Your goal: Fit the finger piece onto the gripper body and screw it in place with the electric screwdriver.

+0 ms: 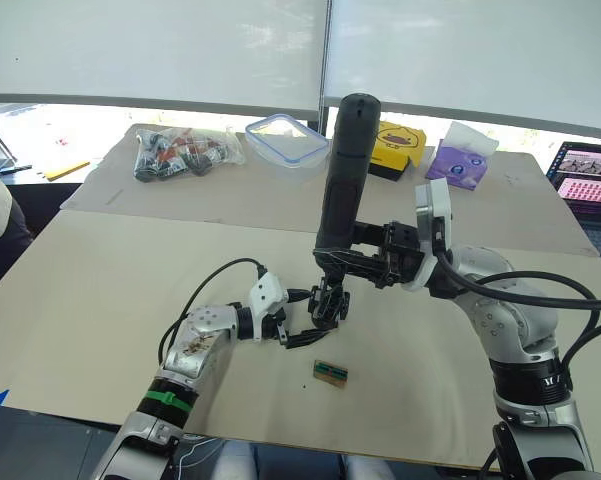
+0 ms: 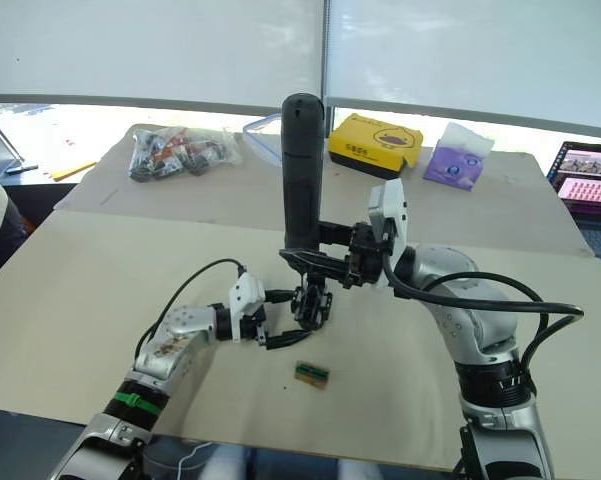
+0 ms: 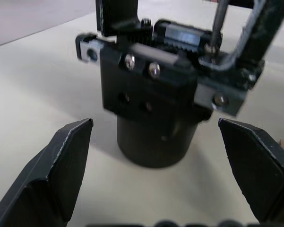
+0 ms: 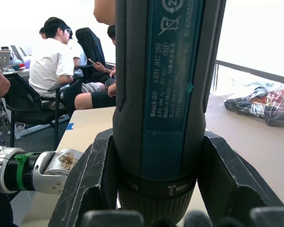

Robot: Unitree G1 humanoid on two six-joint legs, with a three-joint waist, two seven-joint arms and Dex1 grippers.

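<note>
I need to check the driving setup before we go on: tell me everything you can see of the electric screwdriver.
The electric screwdriver is a thick black cylinder with a rounded top, held upright, its blue label panel printed with white text. The right gripper clamps its lower body between both fingers. Its thin metal bit points down onto the gripper body, which stands on the table.

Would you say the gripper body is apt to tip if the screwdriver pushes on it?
Possibly: the gripper body stands on a narrow round base, its wider linkage overhanging. It looks rigid. The left hand is open around it, so nothing steadies it.
</note>
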